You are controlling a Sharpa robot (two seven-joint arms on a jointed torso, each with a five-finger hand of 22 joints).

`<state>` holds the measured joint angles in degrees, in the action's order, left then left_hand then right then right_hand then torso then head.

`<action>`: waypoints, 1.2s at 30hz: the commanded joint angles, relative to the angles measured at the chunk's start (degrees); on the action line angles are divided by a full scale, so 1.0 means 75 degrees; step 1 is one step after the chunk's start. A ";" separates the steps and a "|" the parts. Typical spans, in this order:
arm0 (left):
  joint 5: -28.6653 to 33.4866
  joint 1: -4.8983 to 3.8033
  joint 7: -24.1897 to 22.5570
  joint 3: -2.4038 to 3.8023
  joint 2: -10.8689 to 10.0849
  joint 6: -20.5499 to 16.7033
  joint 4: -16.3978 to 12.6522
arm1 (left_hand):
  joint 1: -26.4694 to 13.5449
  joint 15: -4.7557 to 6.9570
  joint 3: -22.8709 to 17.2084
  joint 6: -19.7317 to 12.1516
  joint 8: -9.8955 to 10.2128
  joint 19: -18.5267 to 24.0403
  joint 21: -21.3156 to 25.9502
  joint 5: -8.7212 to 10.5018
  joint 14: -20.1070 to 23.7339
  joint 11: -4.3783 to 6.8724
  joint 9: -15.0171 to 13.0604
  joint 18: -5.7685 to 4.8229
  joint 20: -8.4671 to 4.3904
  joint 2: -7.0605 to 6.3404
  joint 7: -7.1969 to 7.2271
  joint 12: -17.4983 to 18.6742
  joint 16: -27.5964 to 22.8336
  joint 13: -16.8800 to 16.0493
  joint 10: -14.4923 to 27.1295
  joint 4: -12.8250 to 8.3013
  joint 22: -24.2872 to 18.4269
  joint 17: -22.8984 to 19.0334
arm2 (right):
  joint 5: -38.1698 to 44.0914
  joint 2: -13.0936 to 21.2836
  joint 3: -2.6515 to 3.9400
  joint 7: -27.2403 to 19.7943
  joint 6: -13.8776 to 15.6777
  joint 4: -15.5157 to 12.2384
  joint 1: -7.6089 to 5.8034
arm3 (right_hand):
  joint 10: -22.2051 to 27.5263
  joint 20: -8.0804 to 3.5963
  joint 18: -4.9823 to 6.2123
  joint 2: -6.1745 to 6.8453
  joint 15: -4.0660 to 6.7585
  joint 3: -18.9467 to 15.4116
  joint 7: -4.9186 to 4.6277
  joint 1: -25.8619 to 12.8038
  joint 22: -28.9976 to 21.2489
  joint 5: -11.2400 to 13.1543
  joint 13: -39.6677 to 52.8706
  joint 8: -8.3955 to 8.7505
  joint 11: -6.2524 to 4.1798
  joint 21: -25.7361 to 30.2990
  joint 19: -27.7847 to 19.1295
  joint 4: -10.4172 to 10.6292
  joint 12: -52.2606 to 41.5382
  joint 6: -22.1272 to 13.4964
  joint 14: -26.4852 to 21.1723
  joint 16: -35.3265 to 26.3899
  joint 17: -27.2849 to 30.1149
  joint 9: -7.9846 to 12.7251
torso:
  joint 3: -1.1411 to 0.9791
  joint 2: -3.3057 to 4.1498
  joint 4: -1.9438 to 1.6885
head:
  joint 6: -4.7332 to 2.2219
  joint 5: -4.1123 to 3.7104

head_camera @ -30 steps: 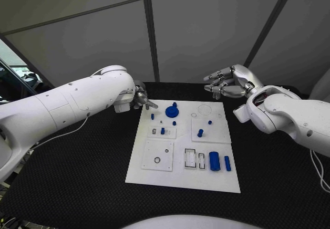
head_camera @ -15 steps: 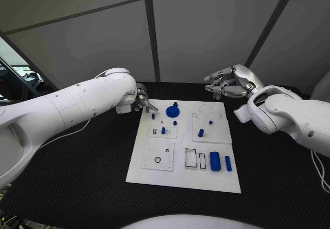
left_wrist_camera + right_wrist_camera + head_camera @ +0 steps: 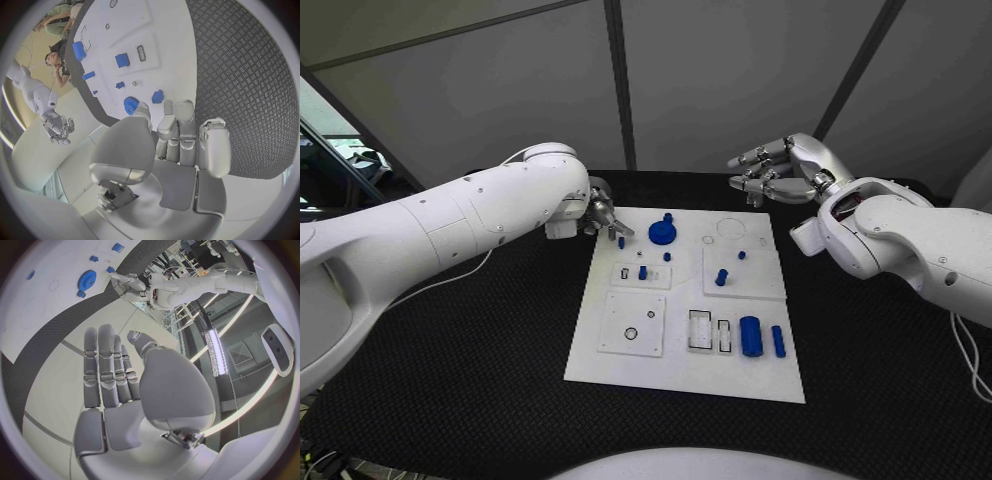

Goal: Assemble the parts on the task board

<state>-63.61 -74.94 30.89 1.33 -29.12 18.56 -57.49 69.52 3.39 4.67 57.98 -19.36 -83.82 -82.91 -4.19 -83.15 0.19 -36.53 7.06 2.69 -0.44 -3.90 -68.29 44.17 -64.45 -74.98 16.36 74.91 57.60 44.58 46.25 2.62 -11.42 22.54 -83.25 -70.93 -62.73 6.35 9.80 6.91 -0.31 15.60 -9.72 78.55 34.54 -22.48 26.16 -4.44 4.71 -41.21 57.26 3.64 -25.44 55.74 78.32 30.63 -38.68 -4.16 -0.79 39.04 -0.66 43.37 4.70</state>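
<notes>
The white task board (image 3: 675, 370) lies mid-table with blue parts on it. A blue gear (image 3: 661, 234) sits near its far edge, with a small blue peg (image 3: 620, 243) to its left. A thick blue cylinder (image 3: 749, 336) and a slim blue bar (image 3: 777, 342) lie at the near right. My left hand (image 3: 603, 216) hovers by the board's far left corner, fingers curled nearly shut and holding nothing; its wrist view shows the fingertips (image 3: 175, 107) just short of the gear (image 3: 130, 104). My right hand (image 3: 776, 172) is raised beyond the far right corner, fingers apart and empty.
Two raised white blocks (image 3: 635, 322) with holes and slots occupy the board's left half, and smaller blue pegs (image 3: 721, 279) stand in its middle. Black table mat (image 3: 473, 340) surrounds the board. Grey wall panels close the back.
My left arm has drifted slightly right, bringing its hand a little closer to the board's far left corner. My right hand has barely moved.
</notes>
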 commanded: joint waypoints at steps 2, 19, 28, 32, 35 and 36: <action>-0.0051 -0.0001 -0.0081 -0.0005 0.0022 0.0218 -0.0010 | 0.0015 0.0028 0.0029 0.0056 -0.0045 -0.0380 -0.0041 -0.0037 -0.0037 0.0004 -0.0022 -0.0682 -0.0005 0.0067 0.0006 -0.0031 0.0032 0.0000 -0.0068 -0.0008 0.1084 0.0009 | -0.0013 -0.0013 0.0006 -0.0039 -0.0047 -0.0009 -0.0016 | 0.0026 0.0017 0.0088 0.0000 0.0015 0.0046 -0.0005 -0.0018 -0.0012 -0.0045 -0.0013 -0.0001 -0.0009 0.0035 0.0059 0.0000 0.0047 -0.0029 0.0051 -0.0049 -0.0011 -0.0007 | -0.0001 0.0001 -0.0001 | 0.0000 -0.0004; -0.0051 0.0013 -0.0109 -0.0015 0.0068 0.0188 0.0011 | 0.0313 0.0049 -0.0045 0.0052 -0.0076 -0.0378 -0.0031 -0.0049 -0.0038 0.0026 -0.0106 -0.0681 -0.0029 0.0222 0.0026 -0.0037 0.0025 0.0010 -0.0083 -0.0116 0.1087 0.0007 | -0.0013 -0.0040 0.0006 -0.0033 -0.0068 -0.0001 -0.0016 | 0.0026 0.0017 0.0088 0.0000 0.0015 0.0046 -0.0005 -0.0018 -0.0012 -0.0045 -0.0013 -0.0001 -0.0009 0.0035 0.0059 0.0000 0.0047 -0.0029 0.0051 -0.0049 -0.0011 -0.0007 | 0.0001 0.0001 -0.0001 | 0.0016 -0.0003; -0.0051 0.0021 -0.0133 -0.0019 0.0097 0.0265 0.0036 | 0.0534 0.0053 -0.0133 0.0040 -0.0082 -0.0378 -0.0030 -0.0044 -0.0040 0.0034 -0.0146 -0.0681 -0.0035 0.0332 0.0036 -0.0041 0.0026 0.0012 -0.0090 -0.0217 0.1094 0.0009 | -0.0013 -0.0040 0.0007 -0.0030 -0.0075 -0.0007 -0.0016 | 0.0026 0.0017 0.0088 0.0000 0.0015 0.0046 -0.0005 -0.0018 -0.0012 -0.0045 -0.0013 -0.0001 -0.0009 0.0035 0.0059 0.0000 0.0047 -0.0029 0.0051 -0.0049 -0.0011 -0.0007 | -0.0002 0.0000 0.0005 | 0.0051 -0.0009; -0.0051 0.0024 -0.0135 -0.0041 0.0111 0.0324 0.0044 | 0.0545 0.0054 -0.0137 0.0040 -0.0083 -0.0380 -0.0034 -0.0043 -0.0040 0.0035 -0.0149 -0.0683 -0.0035 0.0335 0.0036 -0.0044 0.0026 0.0009 -0.0093 -0.0223 0.1098 0.0010 | -0.0013 -0.0041 0.0007 -0.0029 -0.0078 -0.0009 -0.0016 | 0.0026 0.0017 0.0088 0.0000 0.0015 0.0046 -0.0005 -0.0018 -0.0012 -0.0045 -0.0013 -0.0001 -0.0009 0.0035 0.0059 0.0000 0.0047 -0.0029 0.0051 -0.0049 -0.0011 -0.0007 | -0.0002 -0.0001 0.0002 | 0.0061 -0.0022; -0.0051 0.0025 -0.0127 -0.0064 0.0112 0.0345 0.0048 | 0.0548 0.0054 -0.0137 0.0040 -0.0083 -0.0380 -0.0034 -0.0042 -0.0041 0.0035 -0.0149 -0.0683 -0.0035 0.0336 0.0037 -0.0045 0.0028 0.0008 -0.0094 -0.0225 0.1098 0.0011 | -0.0013 -0.0041 0.0007 -0.0028 -0.0078 -0.0010 -0.0016 | 0.0026 0.0017 0.0088 0.0000 0.0015 0.0046 -0.0005 -0.0018 -0.0012 -0.0045 -0.0013 -0.0001 -0.0009 0.0035 0.0059 0.0000 0.0047 -0.0029 0.0051 -0.0049 -0.0011 -0.0007 | 0.0000 -0.0001 0.0000 | 0.0066 -0.0022; -0.0051 0.0025 -0.0126 -0.0067 0.0112 0.0345 0.0049 | 0.0548 0.0054 -0.0137 0.0040 -0.0083 -0.0380 -0.0034 -0.0042 -0.0041 0.0035 -0.0149 -0.0683 -0.0035 0.0336 0.0037 -0.0045 0.0028 0.0008 -0.0094 -0.0225 0.1098 0.0011 | -0.0013 -0.0041 0.0007 -0.0028 -0.0078 -0.0009 -0.0016 | 0.0026 0.0017 0.0088 0.0000 0.0015 0.0046 -0.0005 -0.0018 -0.0012 -0.0045 -0.0013 -0.0001 -0.0009 0.0035 0.0059 0.0000 0.0047 -0.0029 0.0051 -0.0049 -0.0011 -0.0007 | 0.0002 -0.0001 0.0000 | 0.0067 -0.0022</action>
<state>-63.73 -74.68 30.51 0.80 -28.35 20.12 -57.17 73.23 3.58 3.71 58.26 -19.63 -83.82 -82.91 -4.18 -83.34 0.40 -37.57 7.06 2.69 2.04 -3.77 -68.29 44.16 -64.36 -75.19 15.08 74.91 57.63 44.58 45.99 2.62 -11.31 22.28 -83.24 -70.93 -62.74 6.35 9.79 6.91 -0.31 15.60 -9.71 78.55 34.52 -22.48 26.12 -4.44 4.71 -41.21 57.26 3.64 -25.44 55.74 78.32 30.63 -38.72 -4.17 -0.79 39.03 -0.66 43.86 4.53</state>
